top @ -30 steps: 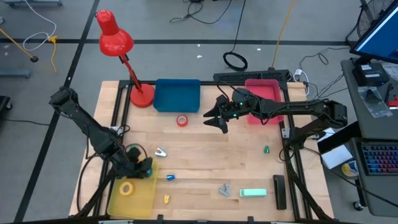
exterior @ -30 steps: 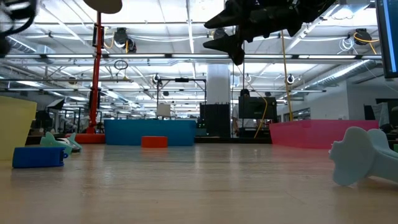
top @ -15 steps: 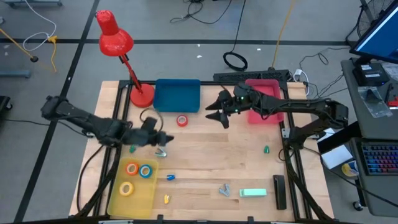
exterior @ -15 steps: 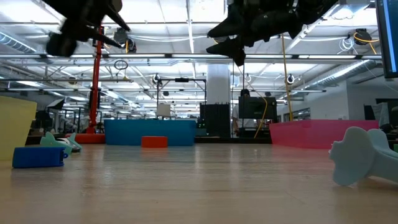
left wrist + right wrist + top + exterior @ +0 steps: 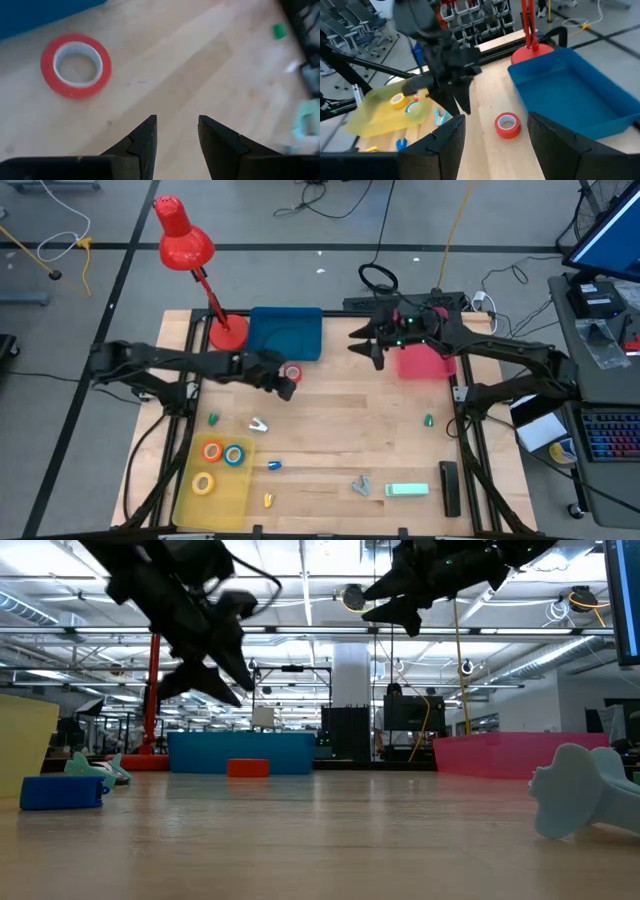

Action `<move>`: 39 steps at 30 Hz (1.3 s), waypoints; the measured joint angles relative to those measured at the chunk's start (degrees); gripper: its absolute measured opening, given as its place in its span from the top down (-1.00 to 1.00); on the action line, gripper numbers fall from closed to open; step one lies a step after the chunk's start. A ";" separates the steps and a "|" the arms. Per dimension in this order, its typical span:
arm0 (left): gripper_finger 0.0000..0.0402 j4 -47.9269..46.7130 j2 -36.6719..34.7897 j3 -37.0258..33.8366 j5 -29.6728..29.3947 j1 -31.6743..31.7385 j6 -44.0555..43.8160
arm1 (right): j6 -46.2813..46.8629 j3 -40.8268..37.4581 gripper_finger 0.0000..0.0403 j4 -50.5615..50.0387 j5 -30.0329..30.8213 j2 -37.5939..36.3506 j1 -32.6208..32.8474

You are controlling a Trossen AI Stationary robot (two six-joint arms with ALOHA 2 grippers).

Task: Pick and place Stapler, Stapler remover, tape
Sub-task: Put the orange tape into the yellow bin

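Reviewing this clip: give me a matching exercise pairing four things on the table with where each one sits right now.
Things:
1. red tape roll
2. orange tape roll
3. left gripper
4. right gripper

Places:
A. inside the yellow tray
B. on bare wood just in front of the blue tray
C. raised between the blue tray and the pink tray
D. hovering beside the red tape roll, empty

Pairs: 1-B, 2-A, 3-D, 4-C
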 joint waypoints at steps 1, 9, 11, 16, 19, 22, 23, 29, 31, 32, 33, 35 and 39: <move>0.28 -0.94 1.58 1.35 0.73 0.84 2.21 | -0.32 0.00 -0.02 -0.09 0.00 -0.49 -0.32; 0.28 -20.64 14.36 15.94 1.70 5.68 20.08 | -2.97 0.00 0.00 -2.32 0.00 -4.84 -4.09; 0.28 -25.18 17.14 18.95 0.99 6.76 22.85 | -2.98 0.00 0.00 -2.11 -0.01 -6.12 -5.07; 0.28 -29.27 22.77 24.72 -0.14 8.70 28.68 | -3.01 0.00 0.00 -3.37 -0.01 -9.27 -7.08; 0.28 -29.36 24.84 26.86 -0.16 8.98 31.31 | -3.17 -0.02 0.01 -4.90 -0.02 -10.73 -7.97; 0.28 -30.41 26.10 27.83 -0.05 8.83 32.26 | -3.19 -1.05 0.01 -4.90 0.00 -11.87 -8.41; 0.28 -30.69 26.21 27.87 0.18 8.76 32.38 | -3.18 -1.54 0.01 -4.61 -0.01 -12.18 -8.55; 0.28 -32.13 26.74 27.87 0.30 7.73 32.30 | -3.03 -4.06 0.01 -4.26 0.14 -13.22 -9.25; 0.28 -32.09 26.73 27.87 -0.21 7.25 32.36 | -3.01 -4.29 0.02 -4.26 0.16 -13.24 -9.40; 0.28 -32.07 26.74 27.87 -1.06 7.02 32.46 | -3.01 -4.33 0.02 -4.22 0.18 -13.27 -9.41; 0.28 -31.83 26.87 27.87 -1.73 6.81 32.49 | -3.01 -4.33 0.02 -4.19 0.21 -13.27 -9.42; 0.28 -31.44 27.30 27.87 -2.40 6.59 32.52 | -3.01 -4.33 0.02 -4.17 0.23 -13.27 -9.42; 0.28 -31.35 29.68 27.87 -2.73 6.49 32.71 | -3.00 -4.33 0.01 -4.17 0.23 -13.27 -9.41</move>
